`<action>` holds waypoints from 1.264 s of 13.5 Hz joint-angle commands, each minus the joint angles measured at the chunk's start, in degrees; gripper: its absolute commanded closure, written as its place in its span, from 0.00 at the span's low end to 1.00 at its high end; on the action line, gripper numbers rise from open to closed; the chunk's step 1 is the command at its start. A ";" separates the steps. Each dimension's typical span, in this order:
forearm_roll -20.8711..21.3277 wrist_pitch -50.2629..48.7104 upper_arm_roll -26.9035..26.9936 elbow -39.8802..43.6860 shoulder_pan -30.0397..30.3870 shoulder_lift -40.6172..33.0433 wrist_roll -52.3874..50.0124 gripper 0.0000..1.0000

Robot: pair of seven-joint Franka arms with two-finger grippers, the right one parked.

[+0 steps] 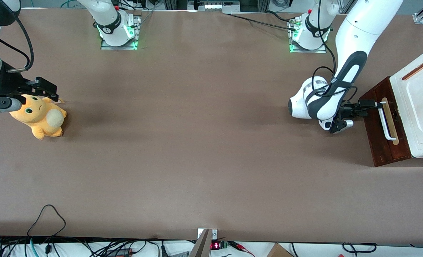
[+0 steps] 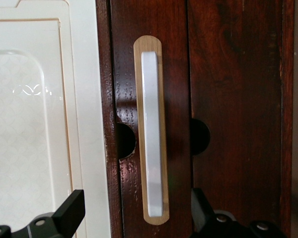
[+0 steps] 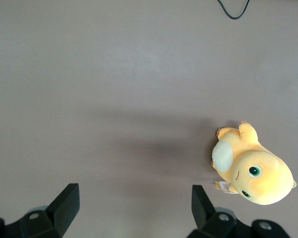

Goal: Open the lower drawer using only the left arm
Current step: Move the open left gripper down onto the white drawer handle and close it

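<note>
Lining up on the lower drawer (image 1: 382, 132) at the working arm's end of the table.
Gripper (image 2: 134, 218) spread wide, straddling the white bar handle (image 2: 151, 134); rigid wood probably slides stiffly, so grip mid-bar.

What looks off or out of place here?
Only the yellow plush toy, lying on its side toward the parked arm's end, unrelated to the drawer job. The open gripper straddles the white handle of the lower drawer; no damage visible.

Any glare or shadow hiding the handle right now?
Left wrist view: white bar handle sharp, soft sheen only, open pincer straddling one end. Front view: handle evenly lit on the lower drawer; faint arm shadows on the table.
</note>
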 commanded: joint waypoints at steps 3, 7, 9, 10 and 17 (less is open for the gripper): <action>1.27 -0.08 1.12 3.95 1.12 1.93 0.88 0.08; 3.28 0.54 1.99 4.39 1.65 2.45 1.85 0.08; 4.17 2.55 2.96 4.56 2.27 2.37 4.13 0.11; 5.39 2.91 3.49 4.56 2.27 2.37 4.49 0.12; 5.84 3.18 3.76 4.56 2.27 2.81 4.67 0.46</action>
